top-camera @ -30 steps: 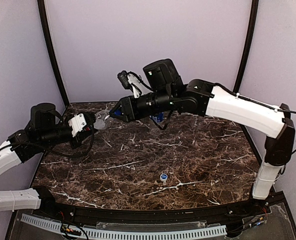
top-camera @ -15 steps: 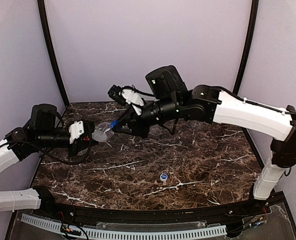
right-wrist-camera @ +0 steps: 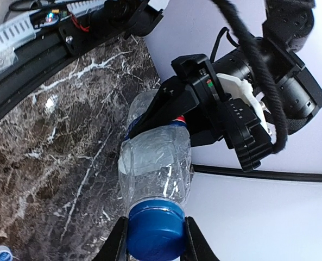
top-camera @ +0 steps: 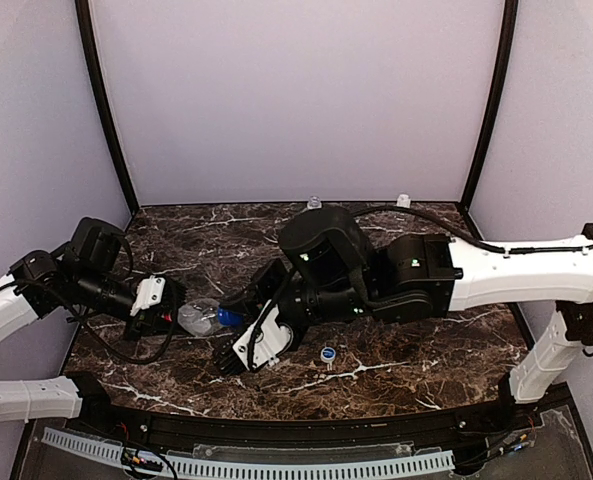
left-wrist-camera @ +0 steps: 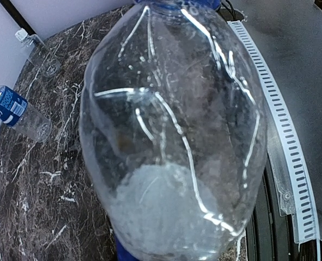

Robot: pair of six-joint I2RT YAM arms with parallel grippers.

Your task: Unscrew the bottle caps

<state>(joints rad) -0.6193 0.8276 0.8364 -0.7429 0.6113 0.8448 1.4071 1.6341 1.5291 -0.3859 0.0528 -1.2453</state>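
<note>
Left of centre, the bottle [top-camera: 198, 319] lay roughly level, its middle gripped by the left tool [top-camera: 158, 305], its blue cap [right-wrist-camera: 154, 234] pointing right, pinched in the right tool [right-wrist-camera: 154, 242].

I can read no text anywhere from here. The far bottle [left-wrist-camera: 19, 117] on the desk [left-wrist-camera: 36, 206] carries a blue label [left-wrist-camera: 6, 106] with white print, too small to make out. The held bottle [right-wrist-camera: 155, 163] shows a sliver of blue and red label [right-wrist-camera: 177, 120] by the left fingers [right-wrist-camera: 166, 103], with no letters legible. The loose cap [top-camera: 328, 353] on the desk bears a pale mark, unreadable.
</note>
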